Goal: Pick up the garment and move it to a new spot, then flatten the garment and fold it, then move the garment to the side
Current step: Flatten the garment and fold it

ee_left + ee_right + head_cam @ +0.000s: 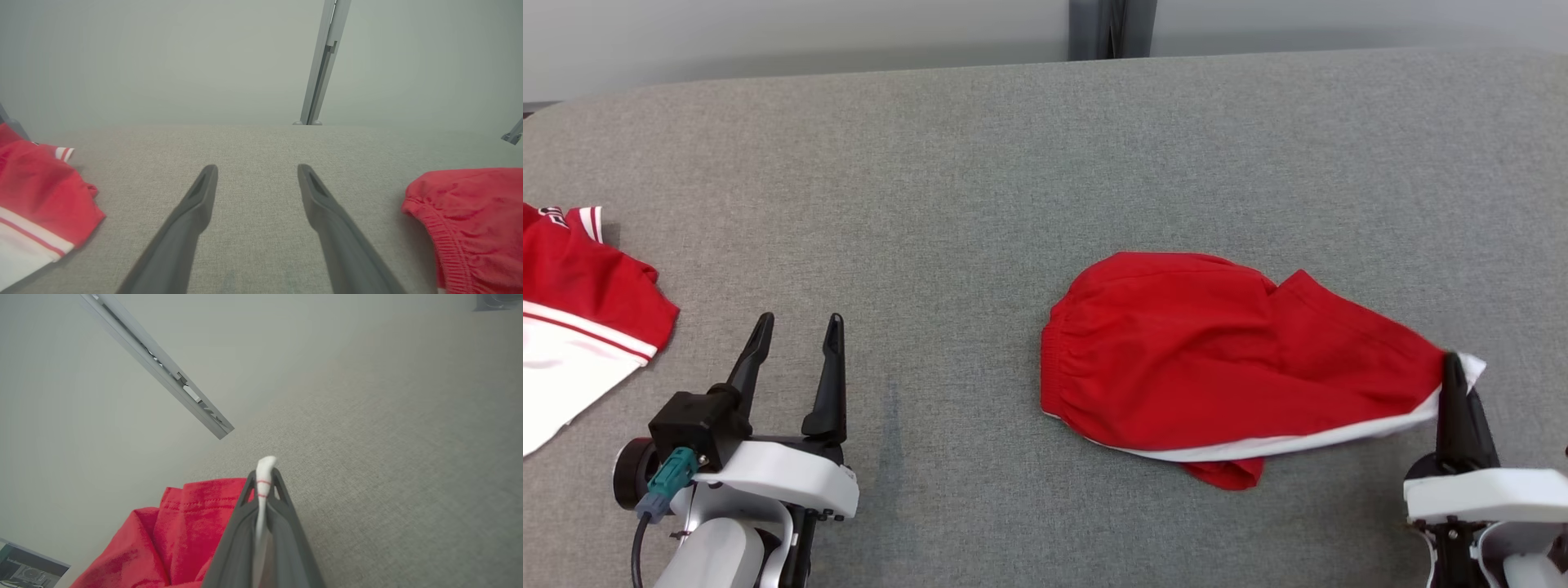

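Closest to me is my right tool (1454, 367), low at the right edge of the head view, its two dark fingers pressed together on the white hem corner (1470, 367) of the garment (1217, 359). The garment is a pair of red shorts lying on the grey bench (980, 204), right of centre. It stretches away from the right tool towards my left, its long axis running across the bench from the pinched corner to the gathered waistband (1054, 367). I judge letting go of the hem corner comes next, so the shorts will stay about where they lie. The right arm is plainly the nearer. My left tool (798, 322) sits low at the left with its fingers spread wide and nothing between them, well apart from the waistband. A red-and-white shirt (572, 318) lies at the far left, apart from both tools. From the right wrist, the right tool (263, 477) has the white hem corner (265, 465) sandwiched between its fingers and poking out past the tips, which the head view leaves unclear. The left wrist view gives the elastic gathers of the waistband (433, 228) off to the right of the left tool (257, 168). The head view alone gives the garment's whole lie.
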`<state>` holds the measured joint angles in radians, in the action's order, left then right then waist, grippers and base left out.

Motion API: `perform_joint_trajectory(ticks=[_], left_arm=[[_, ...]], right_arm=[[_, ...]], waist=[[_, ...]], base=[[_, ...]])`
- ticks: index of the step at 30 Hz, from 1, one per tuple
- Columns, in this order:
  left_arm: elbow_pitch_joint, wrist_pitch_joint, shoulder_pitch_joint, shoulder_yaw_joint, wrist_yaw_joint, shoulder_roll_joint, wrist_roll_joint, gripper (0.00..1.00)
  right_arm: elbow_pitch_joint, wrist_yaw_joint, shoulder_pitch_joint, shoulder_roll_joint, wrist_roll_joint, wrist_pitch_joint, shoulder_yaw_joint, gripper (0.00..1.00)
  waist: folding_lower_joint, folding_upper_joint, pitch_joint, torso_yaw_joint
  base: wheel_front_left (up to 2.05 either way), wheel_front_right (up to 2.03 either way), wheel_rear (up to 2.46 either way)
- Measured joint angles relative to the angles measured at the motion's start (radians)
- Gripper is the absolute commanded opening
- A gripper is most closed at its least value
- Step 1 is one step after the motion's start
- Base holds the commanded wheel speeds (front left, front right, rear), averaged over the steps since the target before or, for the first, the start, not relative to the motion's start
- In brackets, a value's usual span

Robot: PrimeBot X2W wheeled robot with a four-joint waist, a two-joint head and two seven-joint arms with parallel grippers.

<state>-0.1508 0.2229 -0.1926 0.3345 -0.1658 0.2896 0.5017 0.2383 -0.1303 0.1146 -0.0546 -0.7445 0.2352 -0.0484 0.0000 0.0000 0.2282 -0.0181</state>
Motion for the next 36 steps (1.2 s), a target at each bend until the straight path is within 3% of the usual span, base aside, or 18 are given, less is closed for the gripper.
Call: perform_joint_trajectory(ticks=[3,4,6,7,13,20,25,30,36], left_arm=[[0.004,-0.004,0.000,0.004,-0.002,0.002,0.000,1.00],[0.006,-0.007,0.000,0.006,-0.002,0.002,0.000,1.00],[0.008,-0.007,0.000,0.007,-0.002,0.004,0.000,1.00],[0.008,-0.007,0.000,0.007,-0.002,0.006,0.000,1.00],[0.022,-0.007,0.008,0.001,-0.012,0.018,0.000,1.00],[0.055,-0.002,0.035,-0.016,-0.037,0.035,0.000,1.00],[0.078,-0.001,0.059,-0.021,-0.052,0.046,-0.008,1.00],[0.105,-0.006,0.096,-0.009,-0.074,0.047,-0.018,1.00],[0.119,-0.008,0.133,0.003,-0.086,0.047,-0.022,1.00]], right_arm=[[0.080,0.000,-0.003,0.004,-0.025,0.015,-0.001,0.00],[0.104,0.000,-0.003,0.004,-0.031,0.021,0.000,0.06],[0.142,0.000,-0.003,0.005,-0.042,0.022,0.009,0.58],[0.158,0.000,-0.002,0.006,-0.053,0.022,0.011,1.00],[0.117,0.000,0.004,0.007,0.065,0.029,-0.040,1.00],[-0.066,0.000,-0.013,0.006,0.277,0.029,-0.081,1.00],[-0.184,0.000,-0.023,0.003,0.399,0.029,-0.053,1.00],[-0.221,0.000,-0.058,-0.009,0.499,0.029,-0.002,1.00],[-0.229,0.000,-0.109,-0.005,0.522,0.007,0.025,1.00]], waist=[[0.0000,0.0000,-0.003,-0.001],[0.0000,0.0000,-0.004,-0.001],[0.0000,0.0000,-0.006,-0.002],[0.0000,0.0000,-0.007,-0.002],[0.0000,0.0000,-0.024,-0.012],[0.0000,0.0000,-0.059,-0.019],[0.0000,0.0000,-0.090,-0.021],[0.0000,0.0000,-0.125,-0.017],[0.0000,0.0000,-0.152,-0.006]], base=[[0.00,0.00,0.00],[0.00,0.00,0.00],[0.00,0.00,0.00],[0.00,0.00,0.00],[0.00,0.00,0.00],[0.00,0.00,0.00],[0.00,0.00,0.00],[0.00,0.00,0.00],[0.00,0.00,0.00]])
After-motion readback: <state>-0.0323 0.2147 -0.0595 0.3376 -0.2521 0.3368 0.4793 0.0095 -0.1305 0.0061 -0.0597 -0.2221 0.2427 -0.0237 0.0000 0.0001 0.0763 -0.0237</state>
